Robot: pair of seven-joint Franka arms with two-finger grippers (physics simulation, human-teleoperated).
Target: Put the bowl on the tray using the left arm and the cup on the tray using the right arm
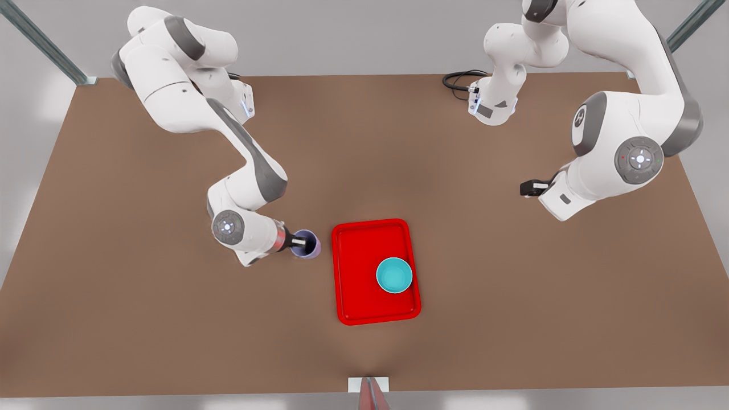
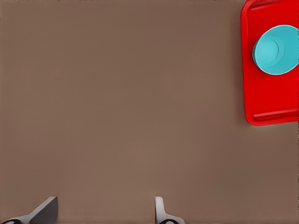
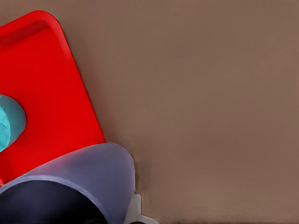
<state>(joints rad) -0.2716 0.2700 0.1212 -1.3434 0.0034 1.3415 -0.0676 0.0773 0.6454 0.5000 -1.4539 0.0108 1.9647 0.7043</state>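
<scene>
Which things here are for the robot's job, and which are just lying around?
For the job:
- shallow round teal bowl, already on the tray
- flat red rectangular tray
- pale lavender tapered cup, held by the right gripper beside the tray
- left gripper, open, waiting

Just lying about:
- coiled black cable
- brown table

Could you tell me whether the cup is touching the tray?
Apart. The front view shows a strip of bare table between the cup and the tray rim.
</scene>
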